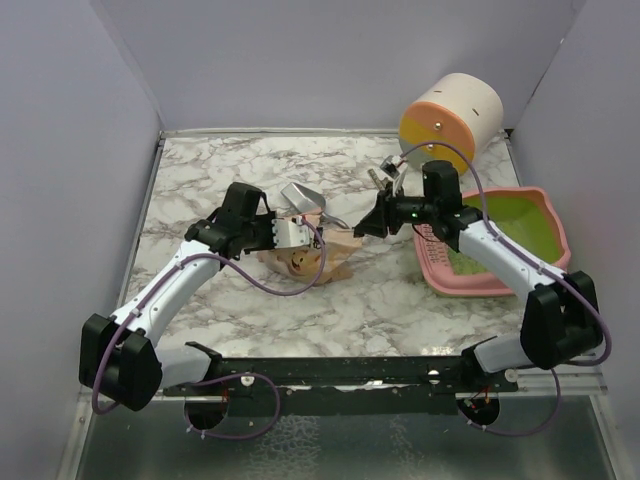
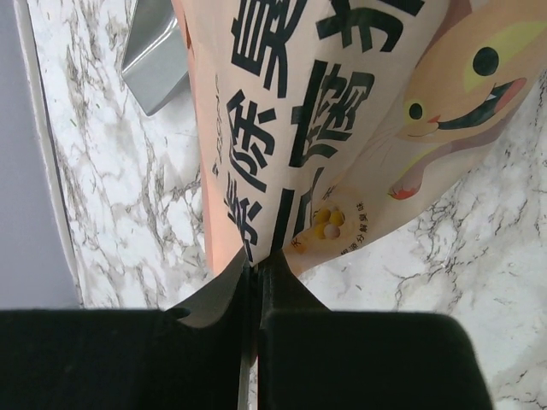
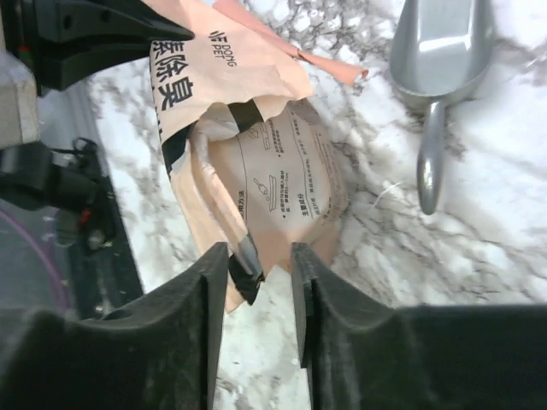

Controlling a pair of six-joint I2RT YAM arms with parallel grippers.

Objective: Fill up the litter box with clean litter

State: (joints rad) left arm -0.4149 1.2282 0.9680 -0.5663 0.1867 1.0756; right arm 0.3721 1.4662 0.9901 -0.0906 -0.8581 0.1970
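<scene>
Large black Chinese characters were printed down the tan paper bag (image 2: 342, 128), among them 除臭. Beside these, a cartoon face and a small picture of yellow pellets were seen. In the right wrist view, small Latin print including "DONG" could be read near the top of the bag, along with line-drawn instruction panels on an inner flap.

The bag was lying mid-table on the marble top (image 1: 230, 170), between the two arms. Bare marble was left open at the far left and along the near edge. The silver scoop (image 3: 440, 51) was lying just behind the bag.

The left gripper (image 2: 255, 265) was seen with its fingers pressed together, a thin edge of the bag pinched between them. The right gripper (image 3: 261, 256) was held with its fingers apart, and a dark-striped corner of the bag sat loose in the gap.

The litter box (image 1: 440, 280) was set at the right side of the table, close to the wall, with the banded cream drum (image 1: 450, 120) behind it. A dull speckled patch of clean litter (image 1: 462, 263) was visible in its near end. The rest of the green floor was seen bare where the right arm did not cover it.
</scene>
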